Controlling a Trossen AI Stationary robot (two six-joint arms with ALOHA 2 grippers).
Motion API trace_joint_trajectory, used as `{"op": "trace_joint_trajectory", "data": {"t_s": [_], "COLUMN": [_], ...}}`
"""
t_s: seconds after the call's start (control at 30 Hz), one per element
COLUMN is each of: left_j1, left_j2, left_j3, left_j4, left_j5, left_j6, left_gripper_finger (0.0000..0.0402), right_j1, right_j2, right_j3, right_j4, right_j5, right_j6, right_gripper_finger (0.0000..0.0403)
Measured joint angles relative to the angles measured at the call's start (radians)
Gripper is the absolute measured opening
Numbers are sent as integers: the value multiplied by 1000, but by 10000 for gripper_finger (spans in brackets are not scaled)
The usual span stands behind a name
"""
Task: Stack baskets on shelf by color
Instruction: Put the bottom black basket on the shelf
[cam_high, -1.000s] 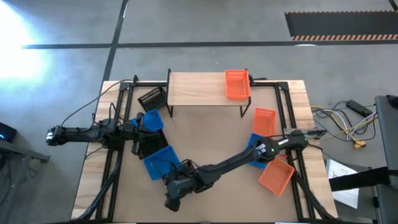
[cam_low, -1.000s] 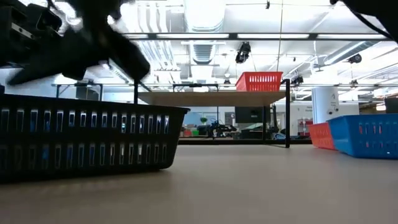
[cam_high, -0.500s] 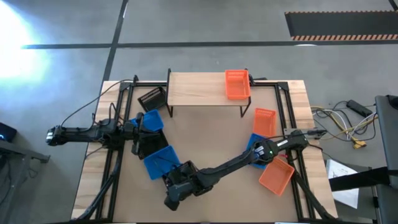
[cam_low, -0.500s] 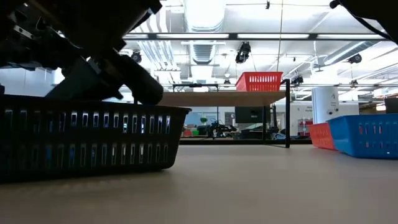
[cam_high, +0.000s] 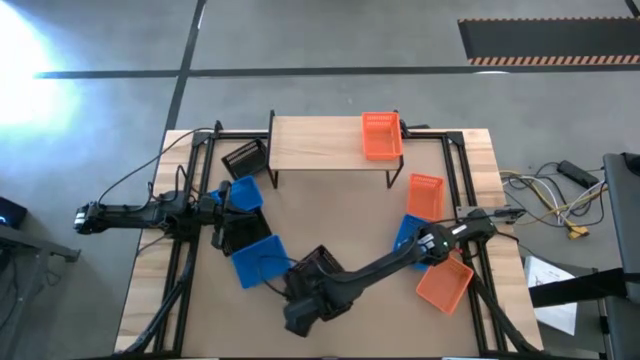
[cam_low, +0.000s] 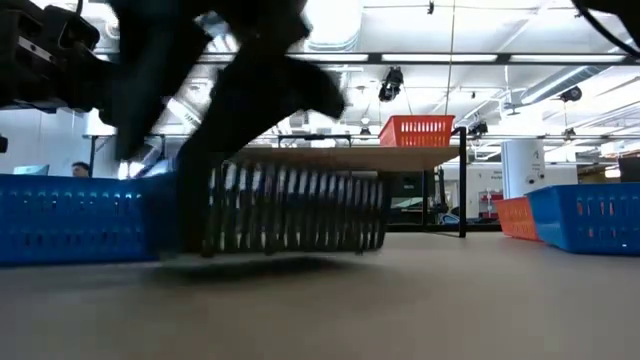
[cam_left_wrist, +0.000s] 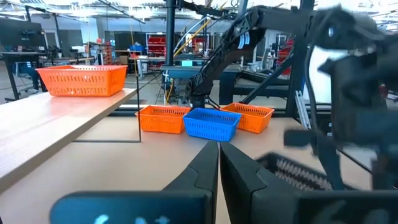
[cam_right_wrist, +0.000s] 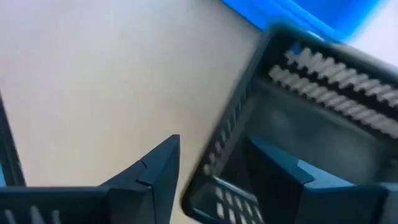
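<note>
My right gripper (cam_right_wrist: 214, 180) is near the table's near edge and is part open at a black basket (cam_high: 318, 268), which shows blurred in the low view (cam_low: 290, 205). A blue basket (cam_high: 255, 258) sits just to its left. On the light-wood shelf (cam_high: 320, 145) stands one orange basket (cam_high: 381, 135). My left gripper (cam_left_wrist: 217, 155) waits shut at the table's left side, by a blue basket (cam_high: 243, 193) and a black one (cam_high: 244, 158). On the right lie two orange baskets (cam_high: 425, 193) (cam_high: 445, 283) and a blue one (cam_high: 410, 235). My right gripper straddles one slotted wall of the black basket. One finger (cam_right_wrist: 149, 174) is outside and the other finger (cam_right_wrist: 280, 174) is inside the basket. The basket sits tilted at the gripper; whether its bottom is clear of the table I cannot tell.
The black table frame rails (cam_high: 195, 180) run along both sides. Cables (cam_high: 555, 200) lie off the right edge. Bare tabletop (cam_high: 340, 215) stretches between the shelf and the black basket at my right gripper.
My right gripper has shifted a little toward the table's right edge with the black basket. The basket has turned and moved away from the near edge, coming out from under the arm. In the low view it now uncovers the blue basket behind it.
</note>
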Motion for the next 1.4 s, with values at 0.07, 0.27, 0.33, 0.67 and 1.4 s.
{"op": "trace_joint_trajectory", "data": {"t_s": [0.07,0.27,0.33,0.67,1.4], "left_j1": [0,0,0,0,0], "left_j2": [0,0,0,0,0], "left_j3": [0,0,0,0,0], "left_j4": [0,0,0,0,0], "left_j5": [0,0,0,0,0], "left_j6": [0,0,0,0,0], "left_gripper_finger": [0,0,0,0,0], "right_j1": [6,13,13,-23,-27], "right_j2": [-23,-88,-93,-29,6], "right_j3": [0,0,0,-1,-13], "right_j4": [-63,-192,-166,-25,6], "right_j5": [5,23,22,17,-41], "right_j6": [-5,20,31,53,7], "right_gripper_finger": [160,149,148,151,134]}}
